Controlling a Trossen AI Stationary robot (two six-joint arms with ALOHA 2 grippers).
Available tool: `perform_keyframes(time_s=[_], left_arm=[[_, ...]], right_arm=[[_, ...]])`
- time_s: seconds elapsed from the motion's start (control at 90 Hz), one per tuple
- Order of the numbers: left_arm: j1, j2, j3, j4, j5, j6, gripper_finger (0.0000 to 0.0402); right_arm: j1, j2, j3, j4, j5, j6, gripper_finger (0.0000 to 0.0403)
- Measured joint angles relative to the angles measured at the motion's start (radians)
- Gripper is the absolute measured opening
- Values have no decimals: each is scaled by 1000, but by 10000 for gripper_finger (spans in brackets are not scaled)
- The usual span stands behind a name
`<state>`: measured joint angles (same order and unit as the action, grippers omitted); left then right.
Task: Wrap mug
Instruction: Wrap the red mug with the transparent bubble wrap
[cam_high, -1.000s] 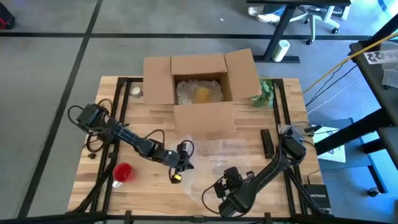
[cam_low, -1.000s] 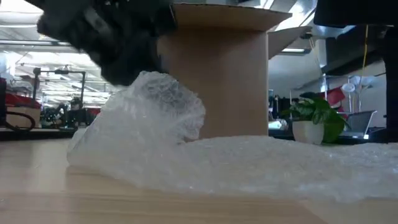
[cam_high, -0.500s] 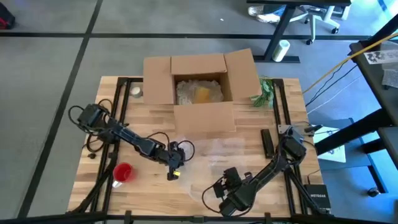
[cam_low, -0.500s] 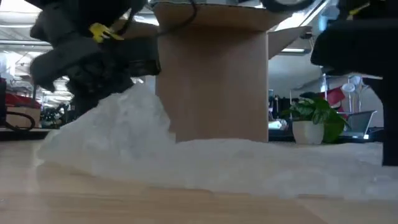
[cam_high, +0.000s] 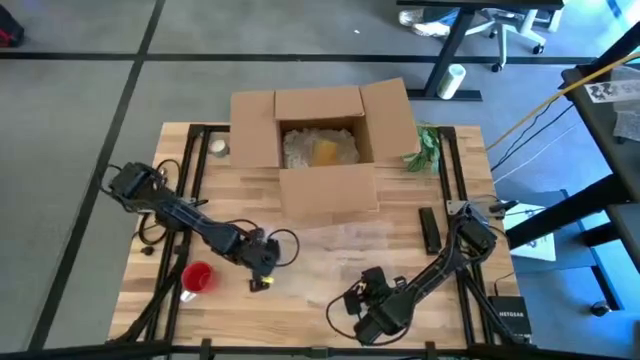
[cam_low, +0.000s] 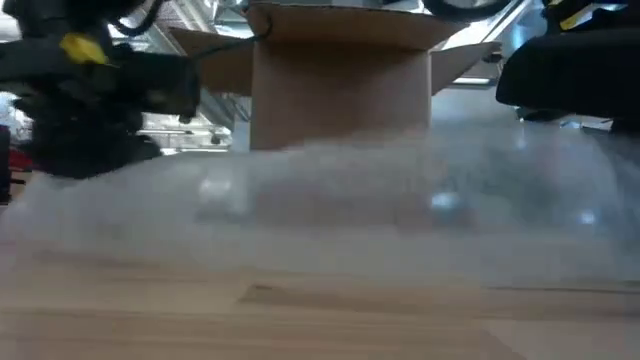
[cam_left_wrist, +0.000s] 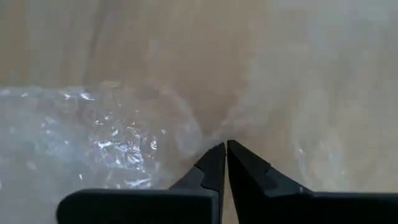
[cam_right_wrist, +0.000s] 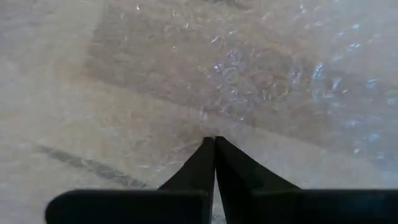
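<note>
Wooden table (cam_high: 330, 215) on a smooth grey floor, seen from above. Left gripper (cam_left_wrist: 225, 147) low over the near-left part of the table, fingers closed together, pinching an edge of clear bubble wrap (cam_high: 345, 262). Wrap spread flat from that gripper toward the right gripper (cam_right_wrist: 214, 142), also pressed shut on the sheet at the near edge. Red mug (cam_high: 197, 278) just beside the left gripper, on its outer side, on bare wood, apart from the wrap. Open cardboard box (cam_high: 320, 140) farther back, beyond both grippers, with pale packing and something yellow inside. Small green plant (cam_high: 426, 147) by the box's right flap. Black bar-shaped item (cam_high: 429, 229) near the right arm.
</note>
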<state>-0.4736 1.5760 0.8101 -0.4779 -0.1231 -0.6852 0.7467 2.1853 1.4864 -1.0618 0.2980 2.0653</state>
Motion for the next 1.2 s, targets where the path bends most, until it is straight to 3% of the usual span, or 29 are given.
perform_keyframes(time_s=[0.111, 0.322, 0.489, 0.767, 0.967, 1.2], left_arm=[[-41, -71, 0, -99, 18, -82, 0], [-129, -252, 43, -92, 2, -126, 0], [-131, -338, 73, -80, -197, -28, 0], [-64, -305, 69, -50, -448, 100, 0], [-57, -299, 69, -59, -438, 136, 0], [-58, -300, 69, -62, -332, 157, 0]], right_arm=[[0, 1, 0, -3, -3, 0, 0], [0, 2, -1, -18, -4, -1, 0], [-1, 2, -3, -22, -2, -1, 0], [-2, 5, -5, -105, -29, 45, 0], [-21, 7, 2, -164, -8, 43, 0], [-34, -31, 57, -130, 170, -68, 0]])
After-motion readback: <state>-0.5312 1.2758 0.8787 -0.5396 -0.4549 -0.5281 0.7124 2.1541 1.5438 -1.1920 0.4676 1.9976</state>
